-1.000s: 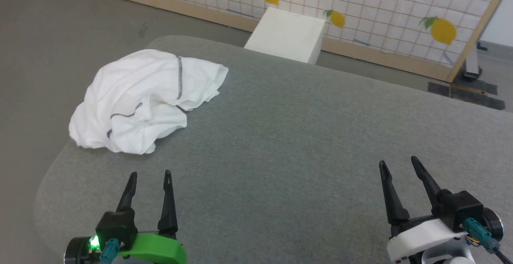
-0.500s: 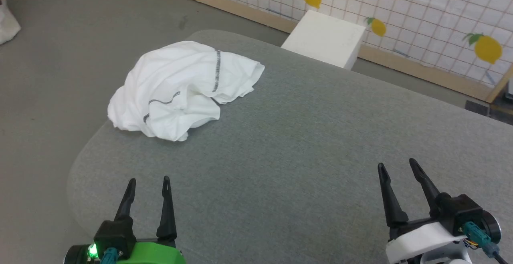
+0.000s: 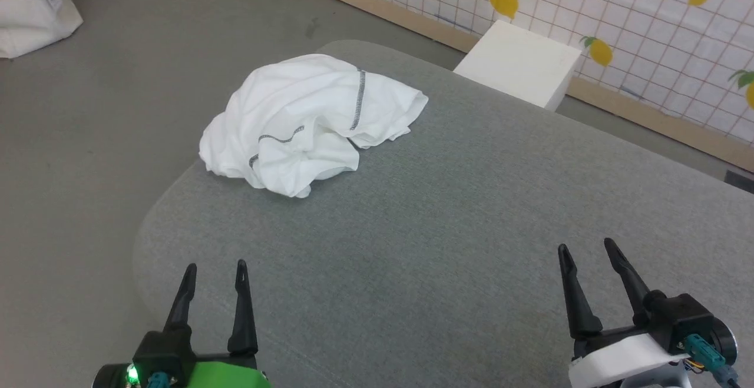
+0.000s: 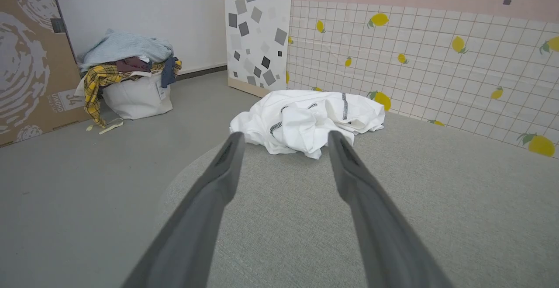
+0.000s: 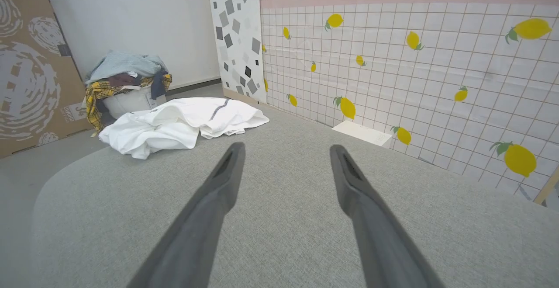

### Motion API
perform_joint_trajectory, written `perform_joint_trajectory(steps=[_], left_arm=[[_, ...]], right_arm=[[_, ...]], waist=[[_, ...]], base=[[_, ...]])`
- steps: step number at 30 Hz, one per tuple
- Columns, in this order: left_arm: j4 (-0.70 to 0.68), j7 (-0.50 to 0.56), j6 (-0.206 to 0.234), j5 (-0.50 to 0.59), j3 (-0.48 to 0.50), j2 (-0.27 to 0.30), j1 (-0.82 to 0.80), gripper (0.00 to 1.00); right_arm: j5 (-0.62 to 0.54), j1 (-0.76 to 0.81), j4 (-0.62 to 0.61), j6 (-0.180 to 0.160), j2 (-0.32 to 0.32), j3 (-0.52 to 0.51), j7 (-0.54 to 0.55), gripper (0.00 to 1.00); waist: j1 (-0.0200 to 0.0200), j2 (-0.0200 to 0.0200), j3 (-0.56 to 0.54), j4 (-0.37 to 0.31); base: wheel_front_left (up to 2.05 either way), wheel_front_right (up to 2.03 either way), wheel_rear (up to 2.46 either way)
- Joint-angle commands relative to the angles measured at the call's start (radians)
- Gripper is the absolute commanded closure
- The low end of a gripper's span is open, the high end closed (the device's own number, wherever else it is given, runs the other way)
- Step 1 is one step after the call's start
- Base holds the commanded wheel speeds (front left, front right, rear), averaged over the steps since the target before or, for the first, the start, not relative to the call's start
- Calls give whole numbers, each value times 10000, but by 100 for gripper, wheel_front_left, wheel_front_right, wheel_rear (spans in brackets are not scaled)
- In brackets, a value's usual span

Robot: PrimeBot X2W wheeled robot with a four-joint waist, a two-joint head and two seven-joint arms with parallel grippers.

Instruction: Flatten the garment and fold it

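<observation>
The garment (image 3: 306,120) is a white shirt with dark stitched seams, lying crumpled in a heap near the far left corner of the grey table (image 3: 447,211). It also appears ahead of the fingers as the garment (image 4: 305,117) in the left wrist view and to the upper left as the garment (image 5: 179,124) in the right wrist view. My left gripper (image 3: 215,270) hovers open at the near left, well short of the heap. My right gripper (image 3: 586,248) stands open at the near right, far from the cloth. Nothing is between either pair of fingers.
A white box (image 3: 521,64) stands on the floor behind the table, against a lemon-patterned tiled partition (image 3: 618,17). A white bag heaped with clothes (image 4: 131,78) sits on the floor to the left, beside a cardboard panel (image 4: 26,56). The table's rounded left edge (image 3: 147,229) is close to my left gripper.
The head camera has swung left, so the whole picture shifted right and a bag entered at the top left. Both grippers stay open and the garment lies unchanged.
</observation>
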Motion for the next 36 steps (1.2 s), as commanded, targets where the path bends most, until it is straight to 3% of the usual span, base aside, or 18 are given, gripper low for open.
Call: perform_joint_trajectory(steps=[1,12,22,24,26,30,36], left_arm=[[-43,-110,15,-112,-2,-47,193,0],[-104,-331,83,-349,-56,-51,258,0],[-104,-331,137,-622,-54,-51,266,0],[-127,-331,37,-656,-118,-51,162,0],[-263,-331,-19,-1447,-93,-51,-113,0],[-333,-244,-628,-1679,-197,94,-1117,0],[-839,1156,-1130,-2251,-57,753,-3368,0]], right_arm=[[95,84,43,-17,7,2,-131,0],[99,99,106,-19,9,-42,-350,0],[86,81,103,-19,9,-82,-350,0],[61,62,79,-19,9,-89,-350,0],[2,35,21,-19,9,-126,-350,0],[-193,-53,-172,-19,9,-189,-350,0],[-755,-266,-734,-19,9,-226,-142,0]], waist=[[0,0,9,126],[0,0,79,597],[0,0,133,567],[0,0,196,562],[0,0,305,585],[0,0,703,577],[0,0,1611,438]], base=[[0,0,0],[0,0,0],[0,0,0],[0,0,0],[0,0,0],[0,0,0],[0,0,0]])
